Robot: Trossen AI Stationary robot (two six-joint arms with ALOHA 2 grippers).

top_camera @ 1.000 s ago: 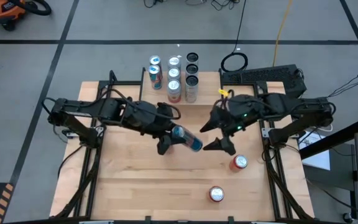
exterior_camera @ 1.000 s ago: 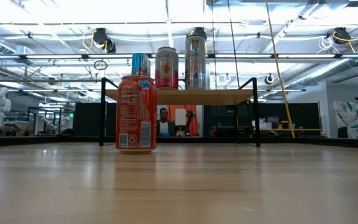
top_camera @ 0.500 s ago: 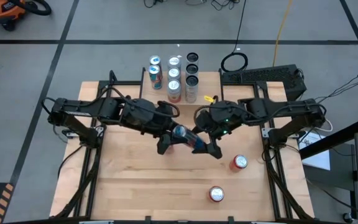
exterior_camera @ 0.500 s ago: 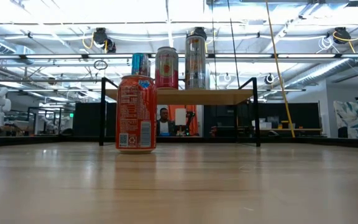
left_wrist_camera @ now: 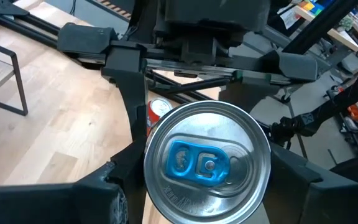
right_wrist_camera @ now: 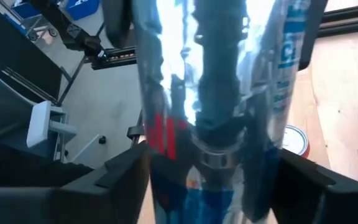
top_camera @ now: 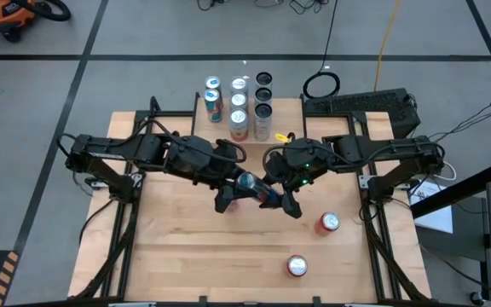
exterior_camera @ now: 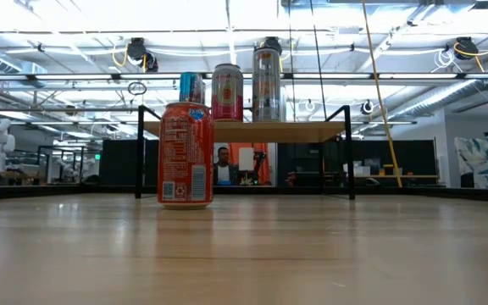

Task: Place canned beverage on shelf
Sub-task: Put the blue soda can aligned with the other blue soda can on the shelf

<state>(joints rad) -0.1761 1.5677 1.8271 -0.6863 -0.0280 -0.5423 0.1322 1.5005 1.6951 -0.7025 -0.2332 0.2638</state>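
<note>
A blue and silver can hangs roughly level in the air over the table's middle, between my two grippers. My left gripper is shut on its top end; the lid with its blue tab faces the left wrist camera. My right gripper comes from the right and is shut on the other end; the can's shiny body fills the right wrist view. The shelf stands at the far edge on black legs and carries several upright cans. My left gripper pinches the can's side walls near its top end between its two fingers. The fingers come from the table's left, slanting a little down, and lie along the can. The can is lifted clear of the table. My right gripper has one finger on each side of the can's wall near its bottom end; they appear to touch it. The fingers come from the table's right, slanting a little down. The can stays clear of the table.
Two red cans stand upright on the near right of the wooden table. One red can shows in the low view before the shelf. A keyboard lies beyond the far right corner.
My right gripper has moved toward the table's left and slightly down, up to the can held by my left gripper, and its fingers have shut around the can's free end. The can and my left gripper have stayed in place.
</note>
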